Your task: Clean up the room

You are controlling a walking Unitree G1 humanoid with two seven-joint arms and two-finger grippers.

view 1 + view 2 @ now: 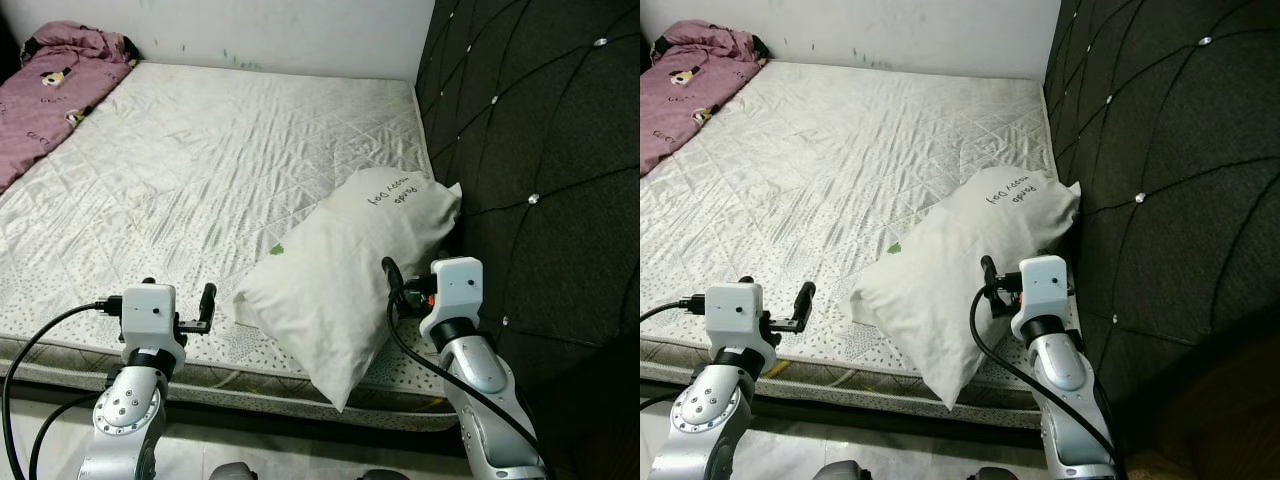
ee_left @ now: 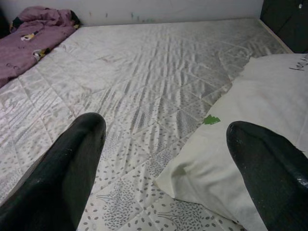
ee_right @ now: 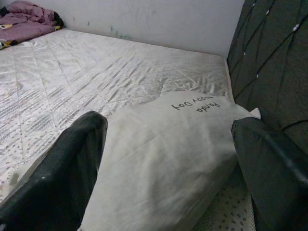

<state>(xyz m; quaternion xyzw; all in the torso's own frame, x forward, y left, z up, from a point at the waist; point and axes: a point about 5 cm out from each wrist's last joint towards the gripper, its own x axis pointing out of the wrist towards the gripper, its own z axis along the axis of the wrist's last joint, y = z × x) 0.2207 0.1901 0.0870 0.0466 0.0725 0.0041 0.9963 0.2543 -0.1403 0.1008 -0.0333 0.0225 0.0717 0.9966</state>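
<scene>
The robot is standing at the near edge of a bed [image 1: 200, 170], with both arms reaching out low over the mattress border. The quilted cover is lying bare across most of its width, so there is open room to the robot's left and toward the far wall [image 1: 280, 30]. On the right, the dark tufted headboard [image 1: 540, 170] is closing that side off.

A white pillow [image 1: 345, 270] is lying on the near right part of the bed. Its long axis is running diagonally, from the corner hanging over the mattress's near edge up to the end pressing against the headboard. The printed lettering is sitting at that far end. A small green mark is showing on its left side.

The left gripper [image 1: 207, 312] is hovering over the mattress edge just beside the pillow's near left corner, apart from it, with its fingers [image 2: 72, 168] standing wide apart and gripping nothing. The right gripper [image 3: 168, 163] is sitting at the pillow's right side, close by the headboard, its fingers [image 3: 67, 173] spread wide with the pillow lying between and beyond them, nothing clamped.

A crumpled purple blanket [image 1: 50, 85] is lying at the far left corner of the bed, well apart from the pillow.
</scene>
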